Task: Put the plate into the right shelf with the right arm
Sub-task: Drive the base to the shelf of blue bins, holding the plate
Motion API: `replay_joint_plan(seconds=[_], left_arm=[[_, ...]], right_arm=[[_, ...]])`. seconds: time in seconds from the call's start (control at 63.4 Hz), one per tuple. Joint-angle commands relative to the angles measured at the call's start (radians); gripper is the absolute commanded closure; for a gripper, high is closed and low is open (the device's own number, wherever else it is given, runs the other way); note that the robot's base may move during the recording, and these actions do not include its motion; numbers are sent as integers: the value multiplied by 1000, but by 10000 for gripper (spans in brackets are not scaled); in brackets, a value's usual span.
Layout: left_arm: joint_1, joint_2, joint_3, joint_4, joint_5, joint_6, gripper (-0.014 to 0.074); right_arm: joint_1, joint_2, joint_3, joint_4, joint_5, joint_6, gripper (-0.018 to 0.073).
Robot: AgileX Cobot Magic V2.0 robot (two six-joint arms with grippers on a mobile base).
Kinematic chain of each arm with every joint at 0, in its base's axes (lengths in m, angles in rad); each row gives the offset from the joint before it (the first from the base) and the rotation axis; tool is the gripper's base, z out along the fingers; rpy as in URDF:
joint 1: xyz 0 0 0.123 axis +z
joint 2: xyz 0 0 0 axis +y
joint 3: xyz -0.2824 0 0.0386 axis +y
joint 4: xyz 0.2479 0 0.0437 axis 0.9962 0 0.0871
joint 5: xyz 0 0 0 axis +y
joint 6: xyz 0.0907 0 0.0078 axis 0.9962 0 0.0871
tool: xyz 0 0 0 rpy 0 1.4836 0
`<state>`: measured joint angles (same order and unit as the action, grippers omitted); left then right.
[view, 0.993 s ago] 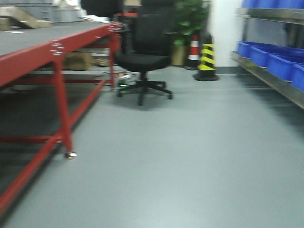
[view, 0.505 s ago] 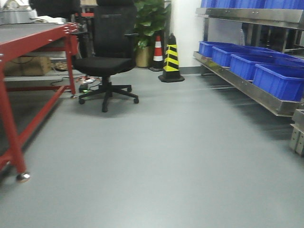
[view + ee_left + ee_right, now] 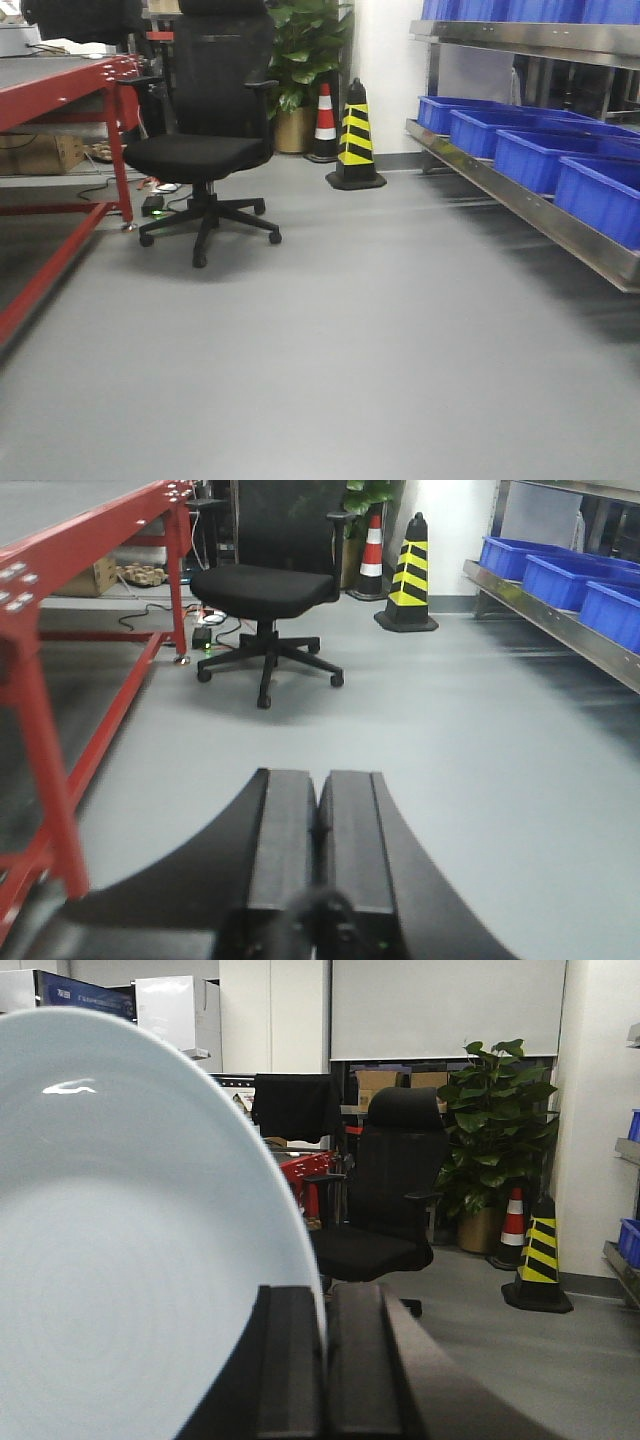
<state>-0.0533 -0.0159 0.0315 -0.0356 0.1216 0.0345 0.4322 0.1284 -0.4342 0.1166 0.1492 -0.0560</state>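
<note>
In the right wrist view my right gripper (image 3: 325, 1295) is shut on the rim of the white plate (image 3: 130, 1250), which stands on edge and fills the left half of that view. The right shelf (image 3: 540, 215) runs along the right side of the front view, a steel beam carrying blue bins (image 3: 535, 155); it also shows in the left wrist view (image 3: 560, 615). My left gripper (image 3: 320, 780) is shut and empty above the grey floor. Neither arm shows in the front view.
A black office chair (image 3: 205, 150) stands left of centre, beside a red-framed table (image 3: 60, 95). A yellow-black cone (image 3: 356, 135), an orange-white cone (image 3: 325, 125) and a potted plant (image 3: 305, 60) stand at the back wall. Grey floor lies between chair and shelf.
The front view has swung to the right: the red table slid left and partly out of frame, and the shelf with blue bins came further into view on the right.
</note>
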Motion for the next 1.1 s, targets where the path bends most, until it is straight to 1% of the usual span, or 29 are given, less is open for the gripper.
replay_joint_plan(seconds=[0.0,1.088], left_arm=[[1,-6,10,-6,-87,-3,643],[1,-6,10,-6,-87,-3,643]], right_arm=[[-5,14,-30,-1,-98,-6,503],[-5,14,-30,-1,-97,-6,503]])
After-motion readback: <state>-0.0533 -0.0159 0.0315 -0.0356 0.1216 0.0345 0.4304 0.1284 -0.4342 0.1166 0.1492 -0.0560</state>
